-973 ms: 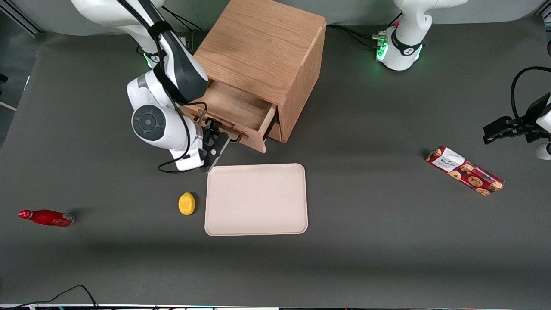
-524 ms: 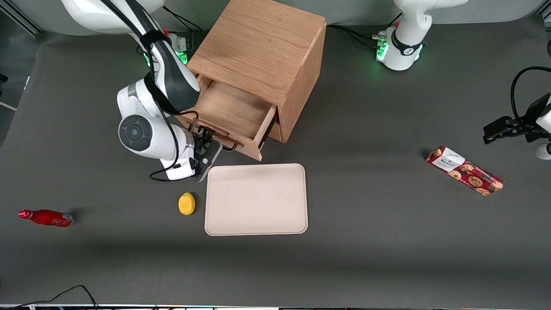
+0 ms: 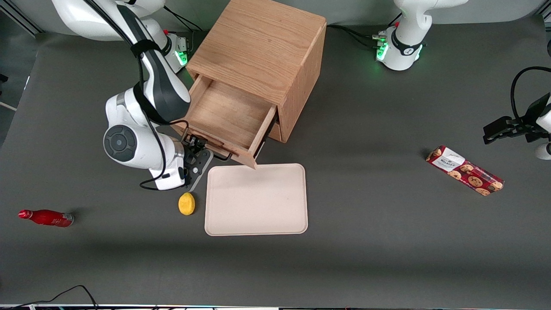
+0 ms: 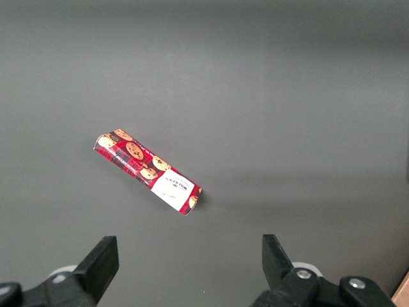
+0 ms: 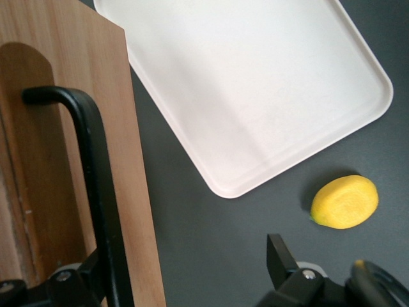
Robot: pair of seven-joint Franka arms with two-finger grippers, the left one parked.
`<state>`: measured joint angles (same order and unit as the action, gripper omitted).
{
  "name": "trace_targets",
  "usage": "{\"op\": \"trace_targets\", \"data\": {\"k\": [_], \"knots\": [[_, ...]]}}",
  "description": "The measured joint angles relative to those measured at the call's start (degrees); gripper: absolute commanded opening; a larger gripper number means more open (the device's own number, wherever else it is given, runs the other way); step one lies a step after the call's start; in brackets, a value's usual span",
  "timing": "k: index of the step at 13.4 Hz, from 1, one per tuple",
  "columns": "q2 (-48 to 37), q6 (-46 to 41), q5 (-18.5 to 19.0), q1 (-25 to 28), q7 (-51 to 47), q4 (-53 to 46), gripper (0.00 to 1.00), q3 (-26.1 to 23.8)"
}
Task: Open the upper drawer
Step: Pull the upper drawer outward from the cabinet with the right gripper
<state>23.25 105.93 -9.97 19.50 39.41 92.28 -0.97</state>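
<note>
Pulling the upper drawer (image 3: 226, 116) out of the cabinet (image 3: 262, 56)

The gripper (image 3: 199, 150) is sitting at the drawer front, fingers spread around the black handle (image 5: 96, 185), whose bar is running crosswise to the pull; the drawer is projecting well out toward the tray (image 3: 256, 199).

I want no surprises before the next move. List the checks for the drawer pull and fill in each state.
1. Upper drawer pulled out: ok, its bare wooden inside shows.
2. Gripper at the handle: ok, in front of the drawer.
3. Grip on the handle: not ok, the jaws are open, with the bar beside one of them and not clamped.
4. Tray out of the drawer's path: cannot tell, the drawer's corner overlaps the tray's edge in the front view.
5. Lemon out of the way: ok, it lies beside the tray, apart from the gripper.
</note>
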Motion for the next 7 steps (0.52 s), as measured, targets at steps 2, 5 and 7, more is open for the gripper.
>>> {"op": "trace_targets", "data": {"k": [2,5,7], "knots": [[0.73,0.0,0.0,-0.45,0.8,-0.88,1.0,0.0],[2.02,0.0,0.0,-1.04,1.67,-2.49,1.0,0.27],[3.02,0.0,0.0,-1.19,2.26,-3.71,1.0,1.1]]}}
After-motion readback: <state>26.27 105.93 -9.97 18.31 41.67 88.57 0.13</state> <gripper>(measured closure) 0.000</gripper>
